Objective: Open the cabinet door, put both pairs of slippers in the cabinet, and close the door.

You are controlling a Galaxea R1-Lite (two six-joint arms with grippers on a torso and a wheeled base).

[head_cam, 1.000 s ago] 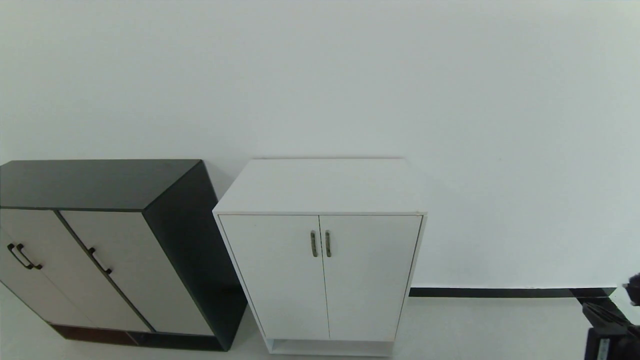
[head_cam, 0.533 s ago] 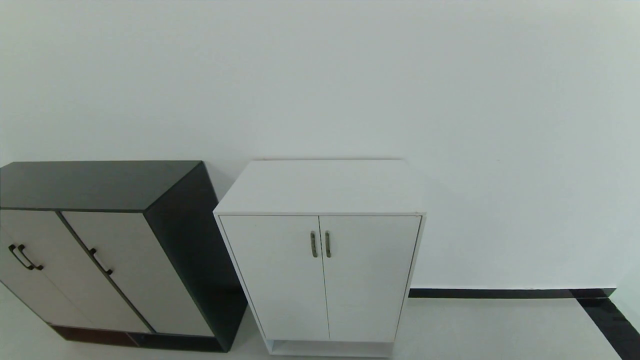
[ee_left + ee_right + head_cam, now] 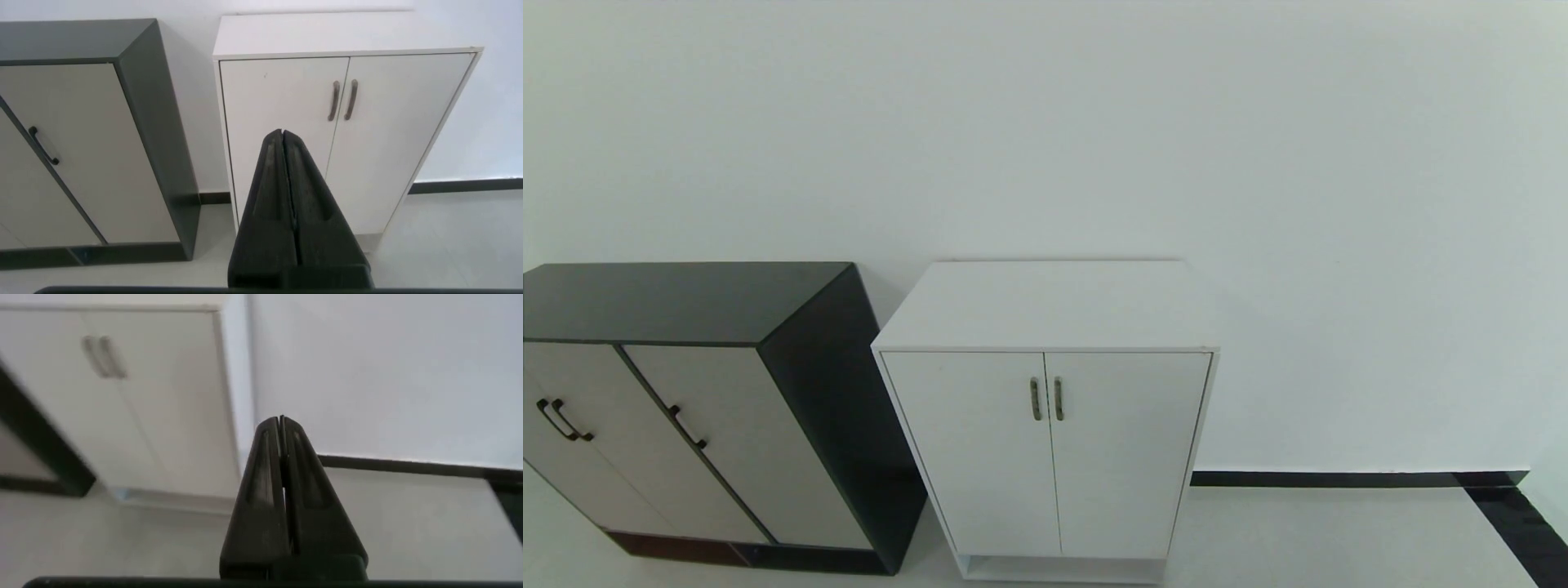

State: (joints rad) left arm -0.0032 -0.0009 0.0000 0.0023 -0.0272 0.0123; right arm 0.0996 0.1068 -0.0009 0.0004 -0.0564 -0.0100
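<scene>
Left hand, right hand — both closed, apparently empty; white cabinet — two doors shut.

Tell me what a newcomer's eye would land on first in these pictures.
The white cabinet stands in the middle of the head view. Both its doors are shut, and their two handles sit side by side at the centre seam. Close on its left stands a dark cabinet with pale doors. The left gripper and right gripper are both shut and empty, short of the white cabinet.
</scene>
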